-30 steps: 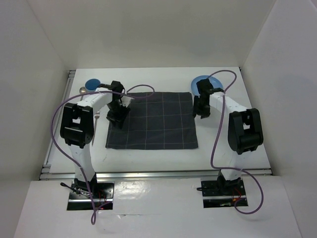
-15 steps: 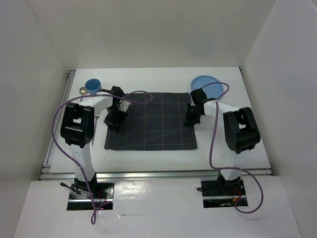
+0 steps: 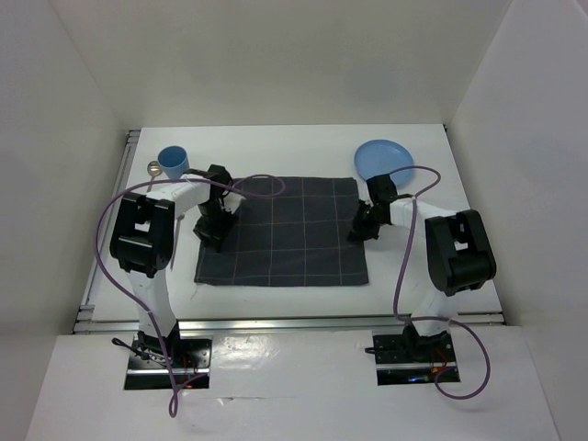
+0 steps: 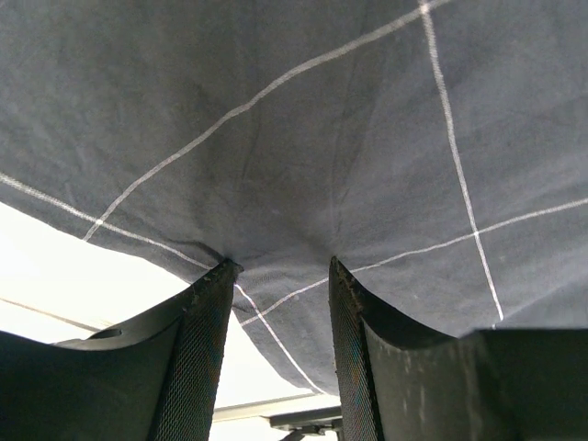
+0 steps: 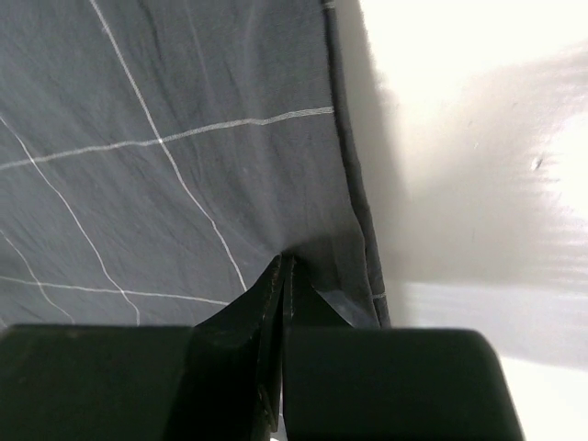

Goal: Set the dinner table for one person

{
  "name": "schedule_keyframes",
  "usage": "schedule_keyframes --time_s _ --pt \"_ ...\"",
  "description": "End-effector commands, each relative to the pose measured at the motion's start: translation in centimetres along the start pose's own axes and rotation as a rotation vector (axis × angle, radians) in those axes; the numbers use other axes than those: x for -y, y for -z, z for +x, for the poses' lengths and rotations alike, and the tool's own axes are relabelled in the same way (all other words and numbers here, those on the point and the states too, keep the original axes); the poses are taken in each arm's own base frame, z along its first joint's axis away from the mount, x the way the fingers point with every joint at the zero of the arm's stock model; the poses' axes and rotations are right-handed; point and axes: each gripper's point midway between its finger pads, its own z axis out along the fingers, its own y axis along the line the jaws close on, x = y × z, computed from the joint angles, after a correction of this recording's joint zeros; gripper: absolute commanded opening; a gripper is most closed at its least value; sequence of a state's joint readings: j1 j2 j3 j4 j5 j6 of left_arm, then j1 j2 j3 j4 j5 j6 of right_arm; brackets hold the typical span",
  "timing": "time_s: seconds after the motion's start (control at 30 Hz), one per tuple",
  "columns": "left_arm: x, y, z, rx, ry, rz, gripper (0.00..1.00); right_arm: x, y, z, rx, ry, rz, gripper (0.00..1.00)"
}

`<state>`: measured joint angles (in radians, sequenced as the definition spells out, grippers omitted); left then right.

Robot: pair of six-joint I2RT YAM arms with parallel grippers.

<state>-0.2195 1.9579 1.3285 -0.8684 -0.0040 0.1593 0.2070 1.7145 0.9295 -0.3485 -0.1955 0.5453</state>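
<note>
Lying flat mid-table (image 3: 294, 147): one mat (image 3: 285, 230), dark grey cloth with pale checks; left gripper (image 4: 280, 271) at its left edge, fingers apart, tips pressed onto the cloth; right gripper (image 5: 283, 262) at its right edge, fingers together, pinching a pucker of cloth just inside the hem; blue cup (image 3: 173, 161), upright, far left; blue plate (image 3: 384, 161), just beyond the mat's far right corner.

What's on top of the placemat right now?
Only the left fingers, near its left edge, and right fingers, pinching its right edge. Blue plate and blue cup stand off it. Anything beneath is hidden.
</note>
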Motion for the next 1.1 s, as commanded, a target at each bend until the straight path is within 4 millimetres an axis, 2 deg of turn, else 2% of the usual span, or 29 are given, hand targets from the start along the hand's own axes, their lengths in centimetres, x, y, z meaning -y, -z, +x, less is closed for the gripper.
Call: schedule_keyframes --time_s 0.0,0.03,0.13,0.27,0.3,0.37,0.5,0.57,0.63,0.67,0.73,0.77,0.8,0.87,0.9,0.93,1.0,1.03,1.07 --pt "2.4 -0.4 1.3 -0.047 -0.014 0.129 0.53 5.3 -1.6 0.7 -0.036 -0.016 0.190 0.00" --pt "3.0 -0.3 1.2 -0.039 -0.012 0.162 0.53 5.2 -1.6 0.5 -0.029 -0.015 0.185 0.00" --pt "3.1 -0.4 0.8 -0.045 -0.011 0.174 0.53 4.4 -1.9 -0.9 -0.002 -0.010 0.170 0.00" --pt "2.7 -0.2 -0.4 -0.026 0.004 0.157 0.53 4.3 -1.9 -0.8 -0.021 -0.013 0.168 0.00" --pt "2.7 -0.2 -0.4 -0.025 0.004 0.157 0.53 4.0 -1.6 -1.1 -0.007 -0.021 0.161 0.00" --pt "2.2 0.0 -0.7 -0.013 0.011 0.124 0.53 3.9 -0.9 -0.4 -0.013 -0.022 0.141 0.00" --pt "1.2 1.7 -1.6 0.054 0.016 0.086 0.54 2.7 0.7 -1.2 0.028 -0.013 0.102 0.00" --pt "1.0 2.8 -2.8 0.099 0.012 0.075 0.54 1.8 1.7 -2.7 0.063 0.003 0.095 0.00" --pt "1.0 3.4 -2.8 0.091 0.022 0.077 0.54 1.4 2.3 -3.2 0.058 0.012 0.098 0.00" --pt "0.9 3.8 -3.4 0.110 0.021 0.073 0.54 0.4 3.2 -4.5 0.089 0.017 0.079 0.01" --pt "0.8 5.0 -4.0 0.150 0.018 0.064 0.54 -0.7 4.6 -5.8 0.136 0.035 0.052 0.09" --pt "0.7 5.6 -4.7 0.172 0.025 0.059 0.54 -1.6 5.7 -7.2 0.177 0.050 0.042 0.17" --pt "0.6 6.4 -4.8 0.185 0.024 0.056 0.54 -1.5 6.3 -8.1 0.196 0.042 0.050 0.30" --pt "0.5 7.4 -5.4 0.202 0.023 0.052 0.54 -1.7 8.0 -10.8 0.244 0.021 0.012 0.46" --pt "0.4 8.1 -5.4 0.211 0.023 0.041 0.54 -1.2 8.2 -11.6 0.245 -0.004 -0.001 0.64" --pt "0.3 8.7 -5.7 0.230 0.022 0.037 0.55 1.0 8.6 -13.5 0.272 -0.090 -0.004 0.70" --pt "-0.5 9.4 -5.5 0.244 0.033 0.003 0.55 3.1 8.9 -15.3 0.301 -0.182 -0.019 0.79" --pt "-0.6 10.1 -5.5 0.261 0.033 -0.011 0.55 3.8 8.9 -16.7 0.336 -0.247 -0.040 0.88" --pt "-0.6 10.1 -5.5 0.261 0.033 -0.011 0.55 5.7 9.0 -17.7 0.366 -0.310 -0.030 0.91"
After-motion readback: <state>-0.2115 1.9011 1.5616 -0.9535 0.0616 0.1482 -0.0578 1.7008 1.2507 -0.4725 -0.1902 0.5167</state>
